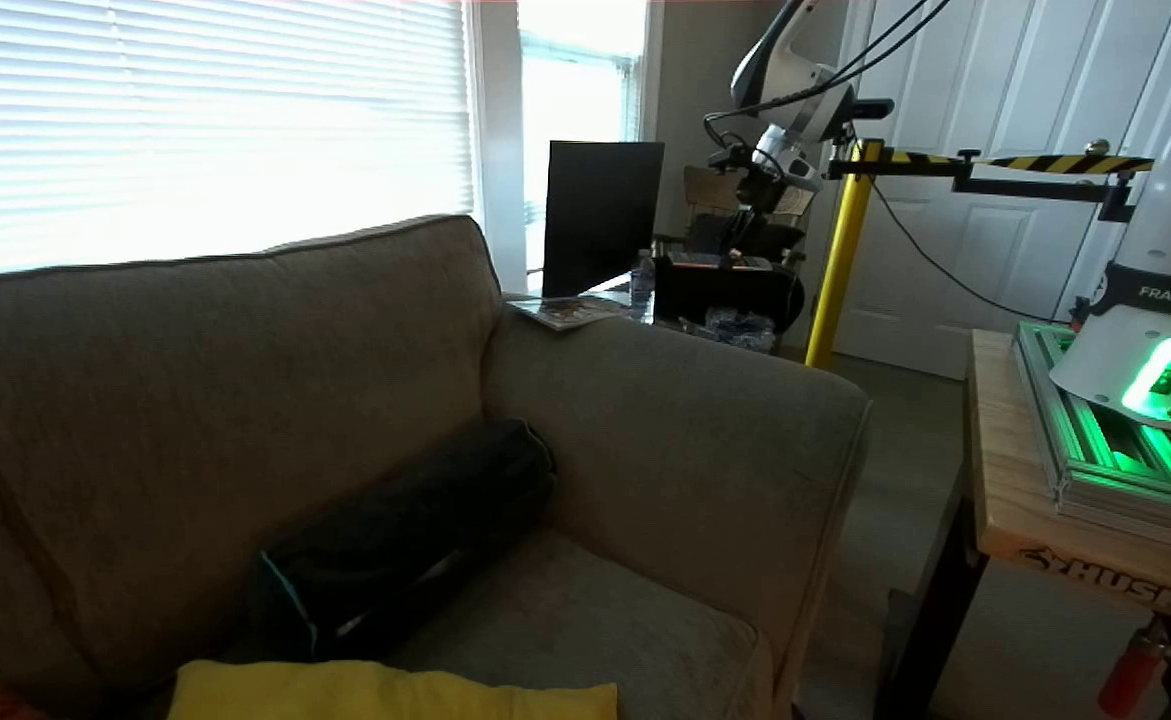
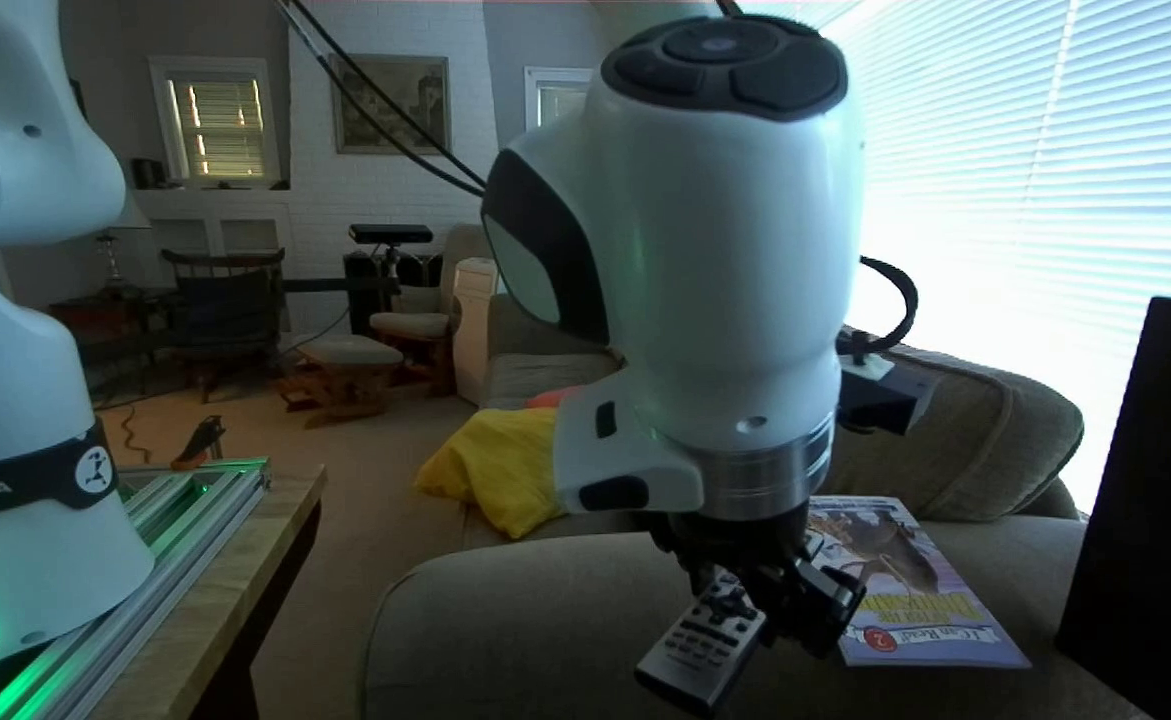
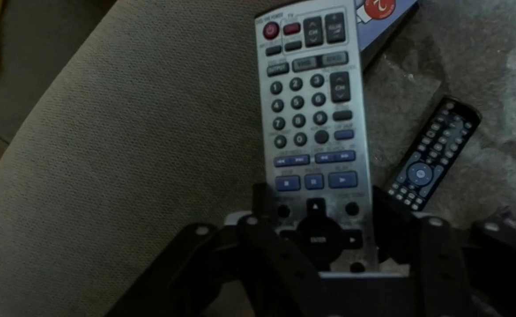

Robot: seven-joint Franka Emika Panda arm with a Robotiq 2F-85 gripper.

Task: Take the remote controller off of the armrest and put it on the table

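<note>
Silver remote controller [image 3: 313,127], buttons upward, clasped in pincer [image 3: 319,202].

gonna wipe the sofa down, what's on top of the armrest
An I Can Read book lies on the sofa armrest. In an exterior view the tool, holding the silver remote controller, hides part of the book; whatever is under it is covered.

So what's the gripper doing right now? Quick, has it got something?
Gripper: closed on the silver remote, with its jaws at the remote's two long sides.
</note>
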